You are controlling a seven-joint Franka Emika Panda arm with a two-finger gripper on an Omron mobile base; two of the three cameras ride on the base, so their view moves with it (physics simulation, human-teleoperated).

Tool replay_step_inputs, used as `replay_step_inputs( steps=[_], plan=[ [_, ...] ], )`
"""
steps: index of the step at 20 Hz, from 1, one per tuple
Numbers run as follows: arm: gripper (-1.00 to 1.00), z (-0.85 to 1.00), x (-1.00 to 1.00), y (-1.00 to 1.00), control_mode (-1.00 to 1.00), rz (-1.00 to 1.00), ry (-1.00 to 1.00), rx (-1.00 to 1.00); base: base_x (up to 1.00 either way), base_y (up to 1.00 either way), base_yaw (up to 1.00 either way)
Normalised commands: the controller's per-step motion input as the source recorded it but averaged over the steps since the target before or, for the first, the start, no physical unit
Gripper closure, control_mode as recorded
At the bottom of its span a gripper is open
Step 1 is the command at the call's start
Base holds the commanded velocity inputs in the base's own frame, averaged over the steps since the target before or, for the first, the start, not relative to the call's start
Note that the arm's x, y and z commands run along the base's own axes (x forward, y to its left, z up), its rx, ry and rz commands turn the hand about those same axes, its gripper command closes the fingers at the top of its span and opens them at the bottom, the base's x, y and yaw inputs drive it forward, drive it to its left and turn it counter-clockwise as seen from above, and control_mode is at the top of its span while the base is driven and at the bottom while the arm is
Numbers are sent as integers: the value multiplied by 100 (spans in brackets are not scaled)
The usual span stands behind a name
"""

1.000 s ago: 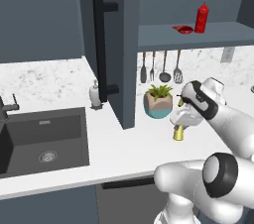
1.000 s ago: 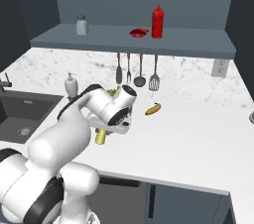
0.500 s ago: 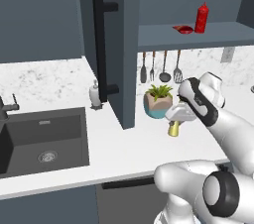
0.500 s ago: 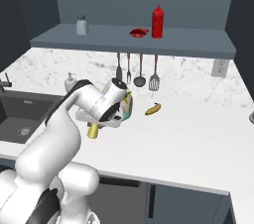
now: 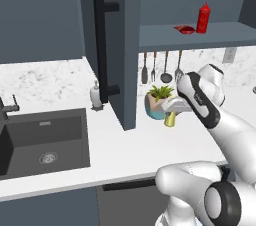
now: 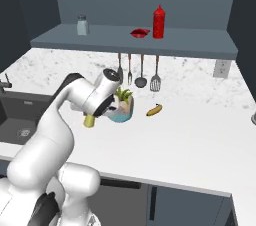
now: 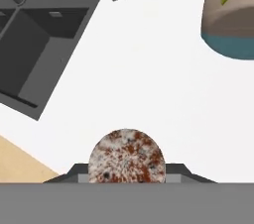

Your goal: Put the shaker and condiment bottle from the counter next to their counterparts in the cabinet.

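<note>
The gripper (image 5: 172, 114) is clamping the small yellow-olive shaker (image 5: 171, 119) around its body, above the counter (image 5: 125, 145) beside the potted plant (image 5: 157, 101); it looks light, rigid and smooth, so a mid-body grip is suiting it.

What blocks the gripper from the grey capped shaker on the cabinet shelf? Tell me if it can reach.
Probably yes. The dark blue-grey cabinet door stands open and the shelf is bare beside the grey shaker. The gripper, shut on the yellow-olive shaker, hangs lower, by the potted plant.
</note>
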Motion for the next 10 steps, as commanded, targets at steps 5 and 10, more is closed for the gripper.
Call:
replay_step_inputs(
  steps=[5,10],
  plan=[
    [100,80,51,0,-100,-3,0,0,0,0,0],
    [100,86,49,0,-100,-2,5,0,0,0,0]
  ],
)
